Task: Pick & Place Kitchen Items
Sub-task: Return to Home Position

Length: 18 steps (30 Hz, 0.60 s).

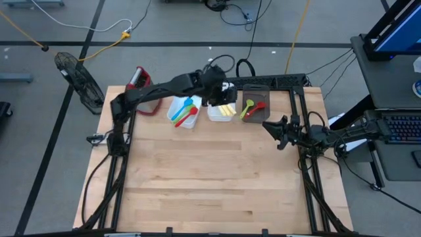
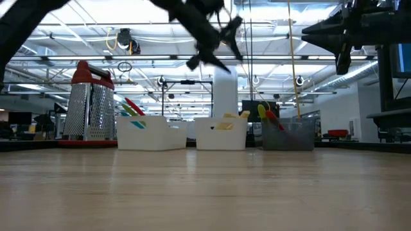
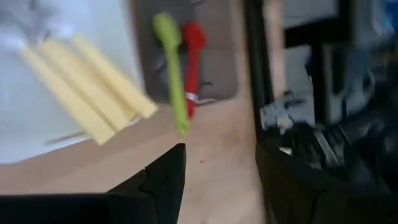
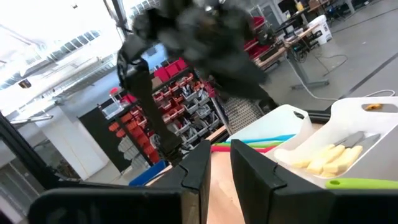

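Three bins stand in a row at the table's far side. The left white bin point(image 1: 176, 105) holds red, green and blue utensils point(image 1: 187, 113). In the middle white bin point(image 1: 214, 118) lie pale yellow-handled knives point(image 3: 87, 87). The dark grey bin point(image 1: 263, 93) holds a green spoon point(image 3: 171, 68) and a red spoon point(image 3: 194, 59). My left gripper point(image 3: 219, 149) hovers open above the middle bin point(image 1: 214, 97), with nothing between its fingers. My right gripper point(image 1: 273, 128) waits raised at the table's right, fingers close together and empty point(image 4: 219, 149).
A red-topped metal grater point(image 1: 138, 80) stands left of the bins at the far left corner. Black frame rails point(image 1: 299, 99) run along the table's right and far sides. Bare wood point(image 1: 204, 178) spans the near half of the table.
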Each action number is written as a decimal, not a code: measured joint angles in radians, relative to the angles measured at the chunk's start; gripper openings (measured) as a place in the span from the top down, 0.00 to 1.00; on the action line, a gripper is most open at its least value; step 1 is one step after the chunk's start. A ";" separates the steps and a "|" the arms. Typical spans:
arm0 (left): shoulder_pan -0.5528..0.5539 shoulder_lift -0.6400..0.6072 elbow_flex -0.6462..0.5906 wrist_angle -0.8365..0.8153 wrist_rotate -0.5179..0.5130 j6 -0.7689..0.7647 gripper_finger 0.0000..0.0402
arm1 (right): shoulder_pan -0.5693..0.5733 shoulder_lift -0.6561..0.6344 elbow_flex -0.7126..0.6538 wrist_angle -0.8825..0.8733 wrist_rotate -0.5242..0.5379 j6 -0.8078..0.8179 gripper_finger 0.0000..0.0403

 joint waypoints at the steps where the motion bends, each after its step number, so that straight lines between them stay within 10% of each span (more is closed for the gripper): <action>1: -0.025 -0.025 0.000 -0.003 -0.031 0.056 0.50 | 0.000 0.000 0.000 -0.003 -0.001 0.000 0.86; 18: -0.480 -0.290 0.001 -0.139 -0.573 0.269 0.50 | 0.001 0.000 0.000 -0.071 -0.053 0.000 0.86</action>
